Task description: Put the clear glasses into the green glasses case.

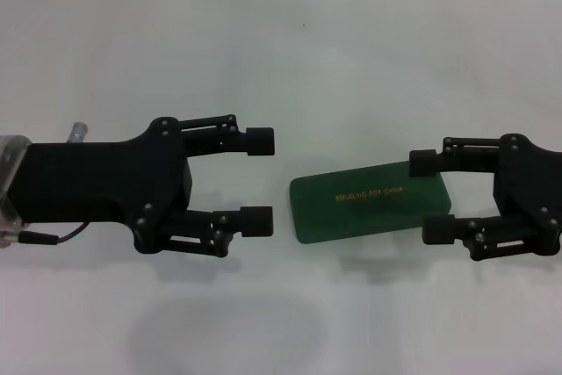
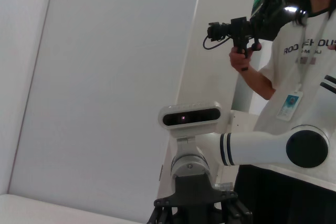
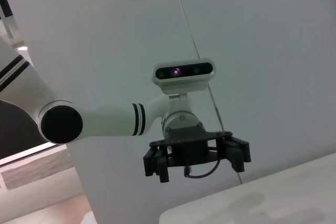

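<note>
Down on the white table (image 1: 281, 59) the green glasses case (image 1: 373, 203) lies flat with its lid closed, gold lettering facing up, its long side tilted so the far end points toward two o'clock. At about three o'clock from it, the right gripper (image 1: 432, 198) reaches in with its fingers spread wide — one fingertip (image 1: 422, 163) sits over the case's far right corner and the other over the near right corner, so the case's end shows between them from above; the pads are well clear of the case. At nine o'clock from the case, the left gripper (image 1: 257, 181) hovers with its fingers likewise spread apart, pinching nothing, with a bare strip of table between its tips and the case's left edge. Neither clear lenses nor temple arms can be made out in any view. From the left wrist view, a person (image 2: 294, 61) holding a handheld camera (image 2: 233, 29) stands behind the robot's other arm.
</note>
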You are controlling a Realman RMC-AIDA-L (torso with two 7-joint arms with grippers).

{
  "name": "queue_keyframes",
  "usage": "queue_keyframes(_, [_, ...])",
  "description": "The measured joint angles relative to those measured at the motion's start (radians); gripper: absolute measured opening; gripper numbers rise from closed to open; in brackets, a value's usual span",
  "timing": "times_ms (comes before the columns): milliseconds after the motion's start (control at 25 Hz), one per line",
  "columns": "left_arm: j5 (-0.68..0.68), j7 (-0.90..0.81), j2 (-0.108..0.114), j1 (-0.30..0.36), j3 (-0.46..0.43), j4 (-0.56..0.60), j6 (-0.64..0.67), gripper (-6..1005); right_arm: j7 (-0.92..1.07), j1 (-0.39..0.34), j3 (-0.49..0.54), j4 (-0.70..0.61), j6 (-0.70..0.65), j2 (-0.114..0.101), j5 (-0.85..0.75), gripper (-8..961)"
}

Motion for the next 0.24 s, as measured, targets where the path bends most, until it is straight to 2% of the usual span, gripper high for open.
queue_keyframes(240, [0.006,0.001,-0.001,-0.001,-0.001,0.0,-0.006,829,-0.012,-0.005,0.01,0.003,0.001,-0.005,0.009,778])
